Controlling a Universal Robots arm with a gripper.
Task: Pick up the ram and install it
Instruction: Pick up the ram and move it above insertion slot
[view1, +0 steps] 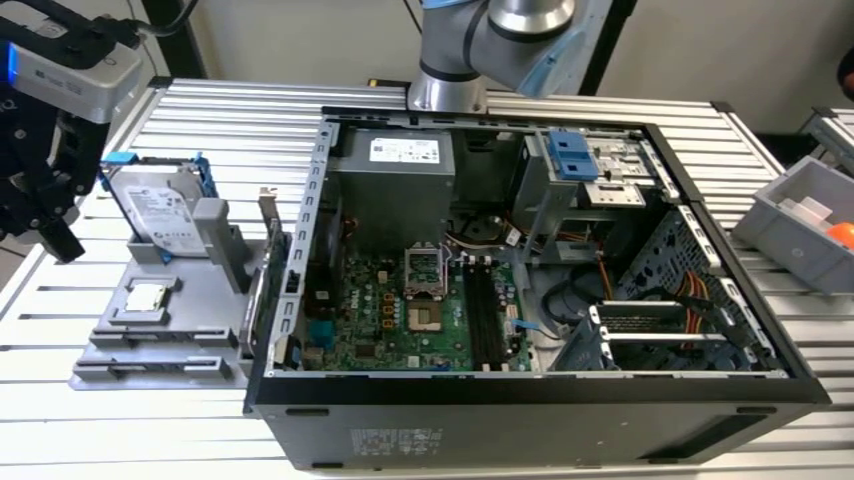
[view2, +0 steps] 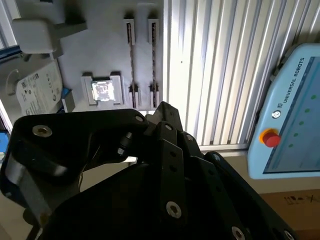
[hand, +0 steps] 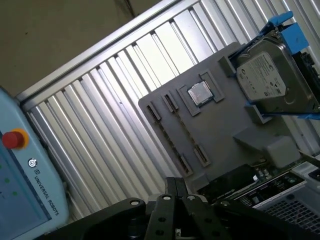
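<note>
Ram is what I am after, yet I cannot pick the stick out for certain. On the grey fixture (view1: 200, 325) at the left of the exterior view, beside the open computer case (view1: 534, 400), the two narrow grooves (view2: 131, 60) in the second wrist view each carry only a thin dark line. Whether a board stands on edge there I cannot tell. The long black slots (view1: 483, 312) on the motherboard, near the middle of the exterior view, are too dark for me to say if one is filled.

My gripper (hand: 175, 186) hangs at the upper left of the exterior view, above and apart from the fixture, which also holds a processor chip (hand: 200, 93) and a hard drive (hand: 262, 80). In the first wrist view its fingertips look pressed together with nothing between them.

I judge the ram light, stiff and thin, brittle if bent, with smooth faces that could slip. I would take it across the flat faces at the middle of the long upper edge, clear of the contact edge and the small chips, so it hangs level.
</note>
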